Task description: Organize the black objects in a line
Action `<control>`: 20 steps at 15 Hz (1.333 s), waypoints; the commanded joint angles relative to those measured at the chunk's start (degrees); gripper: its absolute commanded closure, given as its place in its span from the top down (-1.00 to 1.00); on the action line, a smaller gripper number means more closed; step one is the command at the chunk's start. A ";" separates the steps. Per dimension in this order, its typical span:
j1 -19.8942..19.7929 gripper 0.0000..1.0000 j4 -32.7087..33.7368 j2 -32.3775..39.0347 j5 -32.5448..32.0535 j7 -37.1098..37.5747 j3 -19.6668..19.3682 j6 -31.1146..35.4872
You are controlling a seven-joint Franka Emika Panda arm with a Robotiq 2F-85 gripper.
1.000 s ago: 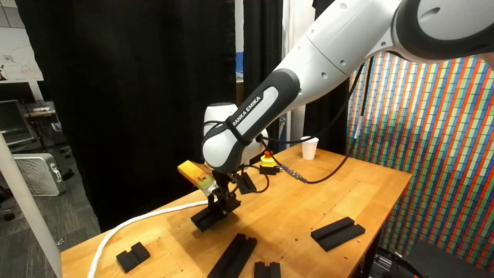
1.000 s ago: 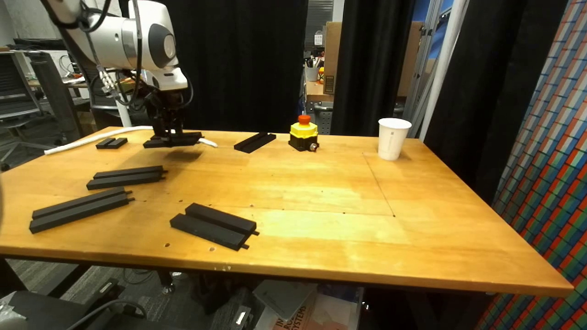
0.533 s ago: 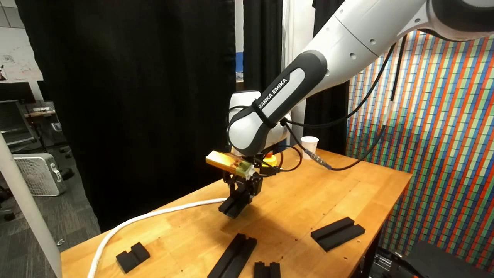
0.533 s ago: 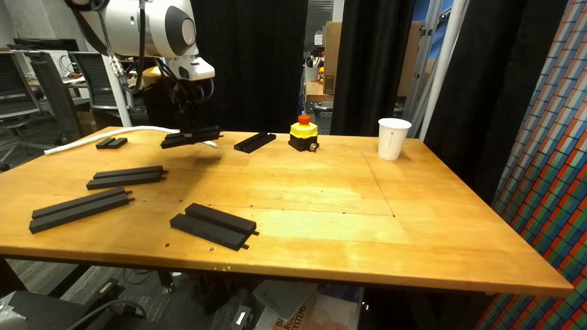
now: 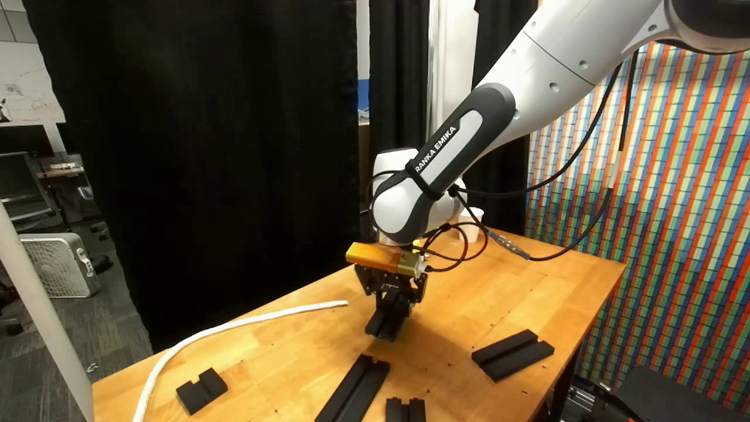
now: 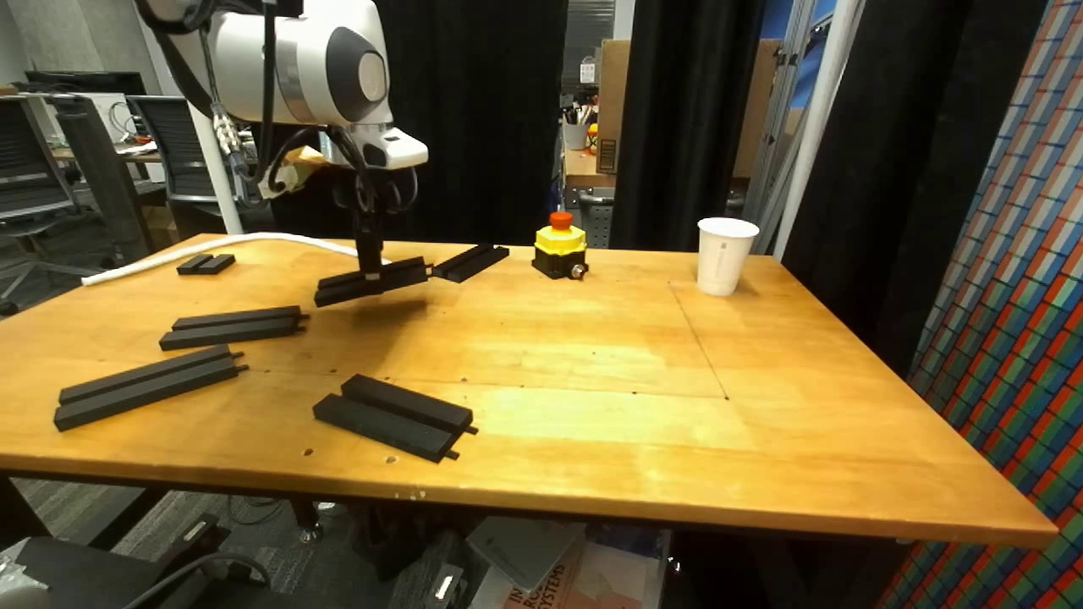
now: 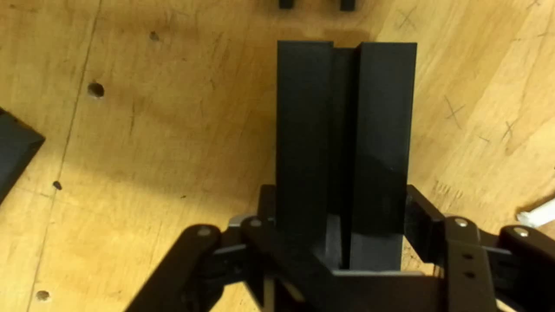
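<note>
wrist view has the held block (image 7: 342, 138) at its centre: flat, black, with a deep straight groove down its length, and clamped in the gripper (image 7: 342, 208), whose two fingers (image 7: 422, 223) press its long outer sides. that hold across the width leaves the groove facing up and both ends free; sensible, i think, since the ends must meet in a line. past the far end poke two stubby pegs (image 7: 347, 4) of, i think, the long block (image 6: 230, 330); my guess is the held block is meant to sit end to end with it, though it looks a touch off to one side.

in an exterior view the held block seems to hang just above the table (image 6: 634, 338), its shadow (image 6: 376, 320) beneath. a longer bar (image 6: 151, 391) lies beside the long block, nearly parallel; a wide block (image 6: 391, 423) is turned another way near the front edge; a back block (image 6: 470, 263) is close behind, touching or not i can't tell; a little block (image 6: 206, 264) sits near the rope (image 7: 540, 215). no full line yet, i'd say.

the black pieces are matte and square-edged, perhaps plastic. the table is wood pitted with small holes (image 7: 96, 90); the rope is white and soft-looking. well apart, where they hinder nothing, stand a white cup (image 6: 726, 256) and a yellow button box (image 6: 559, 247) with a red top.
</note>
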 commanded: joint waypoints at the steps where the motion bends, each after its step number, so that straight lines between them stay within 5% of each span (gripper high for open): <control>1: -0.58 -0.09 -0.39 0.18 2.66 -4.75 0.80 0.91; 20: 1.37 -0.09 -2.71 1.98 9.33 -4.87 1.84 3.40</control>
